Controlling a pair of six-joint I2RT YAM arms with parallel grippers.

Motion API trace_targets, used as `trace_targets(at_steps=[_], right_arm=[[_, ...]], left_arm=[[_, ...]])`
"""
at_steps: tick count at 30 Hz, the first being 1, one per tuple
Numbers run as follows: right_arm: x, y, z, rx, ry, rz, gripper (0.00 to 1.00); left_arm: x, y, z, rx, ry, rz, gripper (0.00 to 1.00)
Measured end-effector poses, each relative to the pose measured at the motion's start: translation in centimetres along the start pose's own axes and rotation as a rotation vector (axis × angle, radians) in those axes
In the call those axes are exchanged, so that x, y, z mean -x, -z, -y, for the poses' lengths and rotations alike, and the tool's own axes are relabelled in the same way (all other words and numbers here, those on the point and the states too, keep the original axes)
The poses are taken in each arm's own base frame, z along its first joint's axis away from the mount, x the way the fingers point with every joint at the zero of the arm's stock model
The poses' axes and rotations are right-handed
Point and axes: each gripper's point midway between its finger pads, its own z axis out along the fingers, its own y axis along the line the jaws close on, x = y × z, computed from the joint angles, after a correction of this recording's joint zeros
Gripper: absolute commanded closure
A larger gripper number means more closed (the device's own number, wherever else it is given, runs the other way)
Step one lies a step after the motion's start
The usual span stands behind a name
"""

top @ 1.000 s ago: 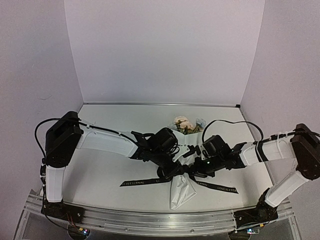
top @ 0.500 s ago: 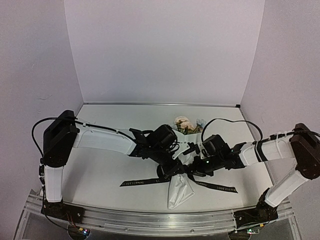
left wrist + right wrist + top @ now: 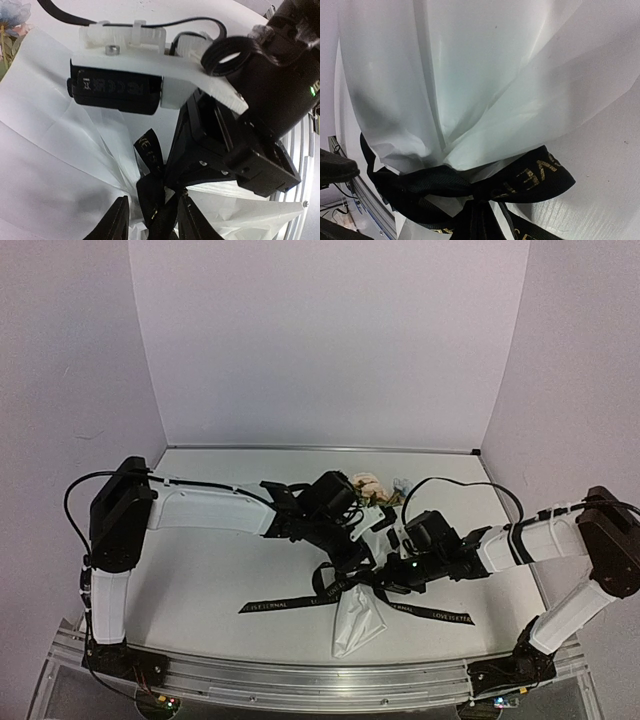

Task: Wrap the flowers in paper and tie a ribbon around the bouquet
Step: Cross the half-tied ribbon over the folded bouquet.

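The white surface [image 3: 220, 570] carries everything. Two arms reach in from its near corners, the left arm [image 3: 210, 518] and the right arm [image 3: 520, 540], and they meet over one spot because tying needs a gripper on each side of the knot.

The one bouquet [image 3: 352, 590] lies mid-surface with its blooms pointing away from the arm bases. Its single sheet of paper [image 3: 357, 625] is gathered into a cone whose loose end fans toward the near edge, so the pinched neck sits between the two grippers.

One black lettered ribbon [image 3: 275, 605] cinches that neck. It is crossed into a knot, with a small loop standing up. Its two tails trail flat to the left and right, apparently left slack so they can be pulled.

The flowers [image 3: 368, 483] show as one bunch at the far end. Peach and pale blue blooms are visible, but they are too small to count.

The left gripper [image 3: 152, 201] hovers over the knot with its fingers apart. A ribbon strand runs up between them, and I cannot tell whether they touch it.

The right gripper [image 3: 174, 181] is closed with its tip at the knot. It seems to be pinching the ribbon, probably to keep the tie from slipping.
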Motion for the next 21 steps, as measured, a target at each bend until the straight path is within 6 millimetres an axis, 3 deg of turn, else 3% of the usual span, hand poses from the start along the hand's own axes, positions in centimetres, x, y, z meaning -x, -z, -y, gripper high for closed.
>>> trace_targets(at_steps=[5,15,21], right_arm=[[0.0,0.0,0.0,0.002,0.0,0.001,1.0],[-0.3,-0.1,0.4,-0.004,-0.006,-0.003,1.0],[-0.3,-0.1,0.5,-0.004,-0.006,-0.003,1.0]], left_arm=[[0.3,-0.6,-0.3,0.006,-0.029,-0.016,0.66],[-3.0,-2.7,-0.7,-0.006,-0.042,-0.132,0.7],[-2.8,-2.7,-0.7,-0.006,-0.045,-0.133,0.94]])
